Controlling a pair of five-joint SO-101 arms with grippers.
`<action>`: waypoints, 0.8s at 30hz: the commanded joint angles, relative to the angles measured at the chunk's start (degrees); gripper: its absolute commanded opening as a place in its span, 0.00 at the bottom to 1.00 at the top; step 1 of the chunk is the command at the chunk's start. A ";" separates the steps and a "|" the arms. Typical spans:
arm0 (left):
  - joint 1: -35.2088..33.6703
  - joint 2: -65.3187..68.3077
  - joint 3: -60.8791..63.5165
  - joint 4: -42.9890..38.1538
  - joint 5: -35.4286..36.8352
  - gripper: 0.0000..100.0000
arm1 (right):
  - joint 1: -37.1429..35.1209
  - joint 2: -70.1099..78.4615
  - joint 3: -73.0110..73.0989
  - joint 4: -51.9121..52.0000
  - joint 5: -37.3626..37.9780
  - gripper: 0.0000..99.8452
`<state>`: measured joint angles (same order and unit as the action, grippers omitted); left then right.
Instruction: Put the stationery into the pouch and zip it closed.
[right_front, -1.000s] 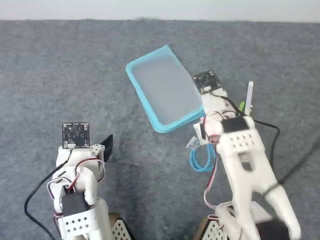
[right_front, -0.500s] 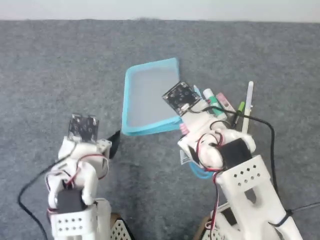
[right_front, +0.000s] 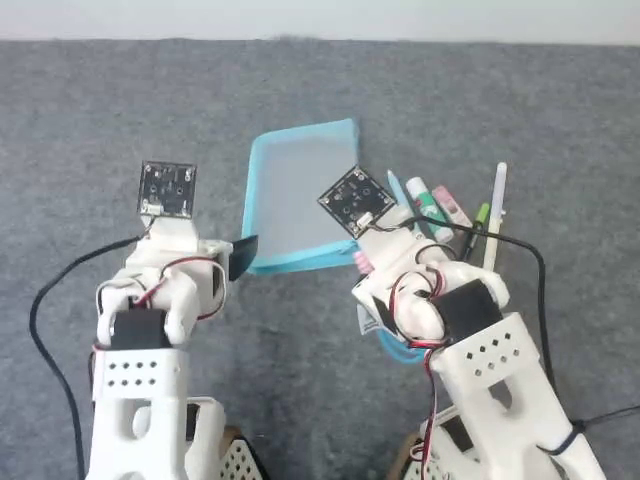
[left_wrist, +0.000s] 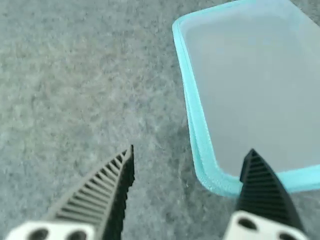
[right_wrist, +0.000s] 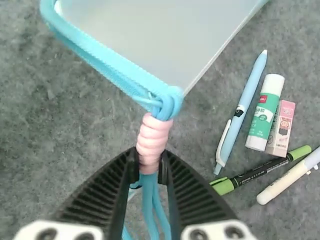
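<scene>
While it is lying flat on the grey table (right_front: 90, 120), the pouch (right_front: 300, 190) is running its long axis away from the arms, with its thick zip edge facing them. It is showing a frosted, see-through face framed in a turquoise border, and nothing is visible inside it.

The right claw (right_wrist: 147, 155) is gripping a pink coil (right_wrist: 152, 135) that is hanging off the zip corner, its jaws closed to a narrow gap around the coil. A blue cord (right_wrist: 149, 210) is trailing from the coil back between the jaws.

The left claw (left_wrist: 190, 155) is hovering wide open at the pouch's opposite near corner and is holding nothing. One fingertip (left_wrist: 252, 165) is sitting over the turquoise edge, the other over bare table.

Just beyond the right claw, the stationery is lying loose beside the pouch, pointing at differing angles:
- a white pen (right_wrist: 290, 175)
- a green marker (right_wrist: 260, 170), lying against the white pen
- a blue pen (right_wrist: 242, 107), nearest the pouch
- a glue stick (right_wrist: 265, 112)
- a pink eraser (right_wrist: 282, 127), touching the glue stick
</scene>
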<state>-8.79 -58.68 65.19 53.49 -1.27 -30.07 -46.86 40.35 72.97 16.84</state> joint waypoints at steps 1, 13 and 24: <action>-0.88 -8.44 4.18 -1.85 1.14 0.33 | 0.57 -2.42 -0.18 -1.71 0.44 0.01; 1.23 -16.18 11.56 -3.96 1.14 0.32 | 4.00 -2.42 -0.70 -1.19 0.18 0.01; 14.24 -1.85 14.20 -14.15 2.81 0.32 | -3.03 8.92 -31.21 9.63 0.62 0.01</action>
<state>1.32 -64.57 80.57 42.42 0.66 -30.77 -42.73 19.08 80.53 16.92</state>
